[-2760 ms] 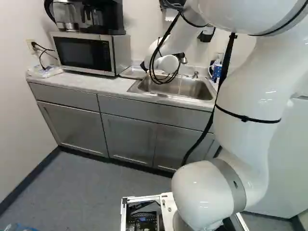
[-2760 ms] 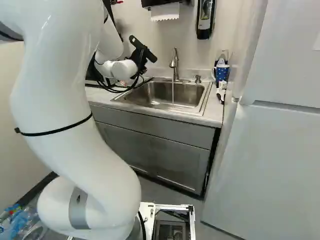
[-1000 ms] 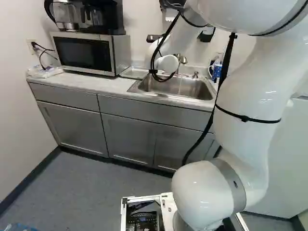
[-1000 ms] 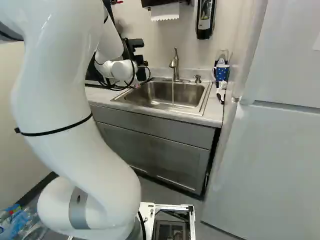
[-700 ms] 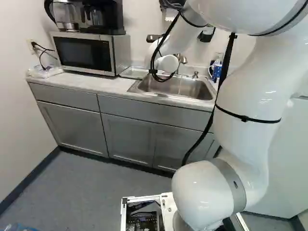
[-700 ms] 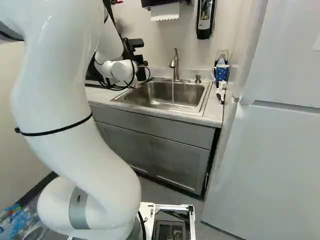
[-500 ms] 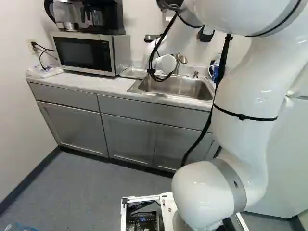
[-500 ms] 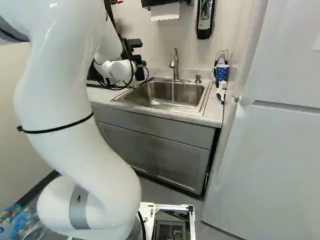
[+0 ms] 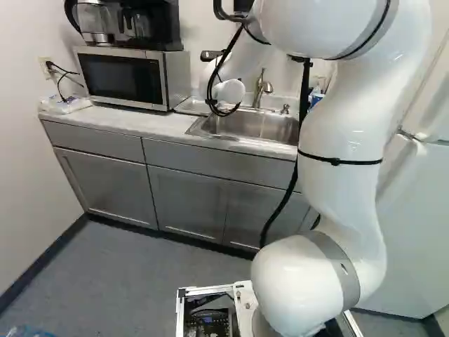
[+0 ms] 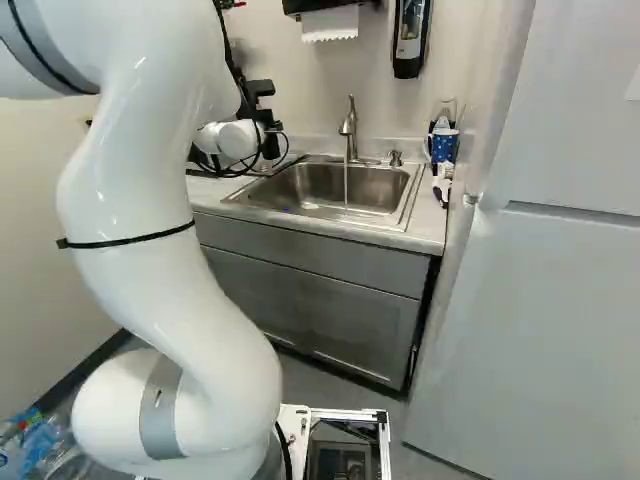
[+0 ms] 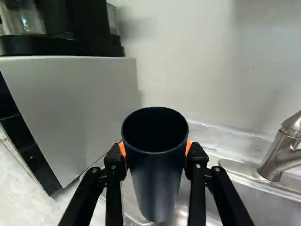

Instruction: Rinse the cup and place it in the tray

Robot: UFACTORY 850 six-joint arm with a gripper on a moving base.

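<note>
Counter (image 9: 116, 121) along the back wall, microwave (image 9: 119, 76) at one end, sink (image 10: 310, 180) let into it, and the faucet (image 10: 350, 130) has a thin stream running. So the dark cup (image 11: 157, 179) is up in the air near the counter's back edge, on the microwave side of the faucet, and the gripper (image 11: 156, 150) has it pinched from two sides with its orange pads (image 11: 122, 149). Looks pretty much upright, mouth up. Handling-wise I'd guess it's light and fairly stiff, plastic or coated metal maybe, since the rim looks round and I see no denting at the pads. Probably not fragile, but the wall looks smooth and narrows toward the base, so if it's wet I'd expect it to want to slip or swivel. No handle in sight, so opposite sides of the upper wall, a bit under the rim, is where I'd grab it, which is about where the pads are, and that leaves the bottom free for setting down. Firm but not crushing, imo. Now the annoying bits: the inside is just black, so no clue if there's water in there, and I can't make out drops outside either. Its underside is out of sight, so is any gap to the tray (image 9: 193, 105) by the sink, and I can't pick the cup out in either base view.
</note>
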